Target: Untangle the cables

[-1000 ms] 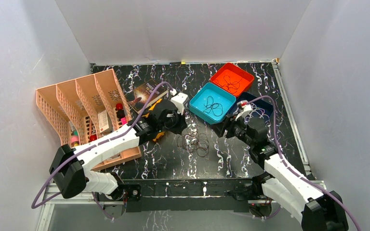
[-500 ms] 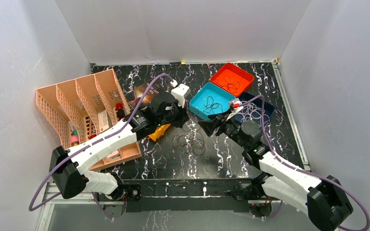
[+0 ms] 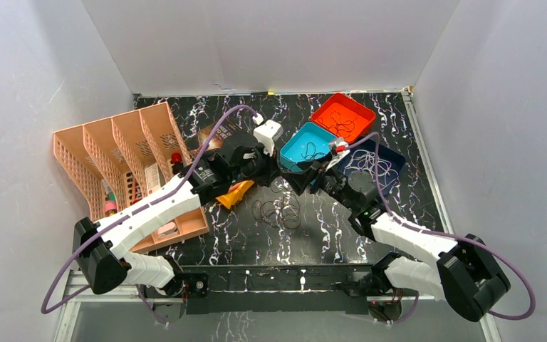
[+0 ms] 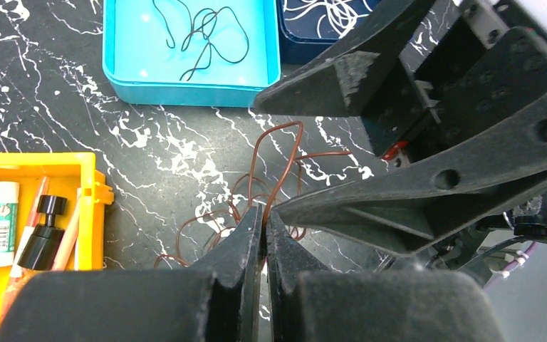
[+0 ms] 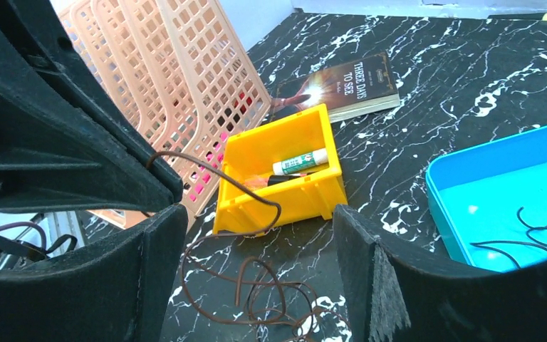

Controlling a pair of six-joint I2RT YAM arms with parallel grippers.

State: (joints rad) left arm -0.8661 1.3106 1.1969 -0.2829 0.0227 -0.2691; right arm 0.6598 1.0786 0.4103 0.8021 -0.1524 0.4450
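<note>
left wrist, left gripper pinching brown cable

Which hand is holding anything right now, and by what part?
The left hand pinches a brown cable between its fingertips, on a raised loop of it. The right hand is open and holds nothing.

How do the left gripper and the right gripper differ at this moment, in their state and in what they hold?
The left gripper is shut, while the right gripper stands wide open. The left gripper pinches a brown cable at its tips; the right gripper holds nothing. Both are black and face each other closely, tip to tip.
</note>
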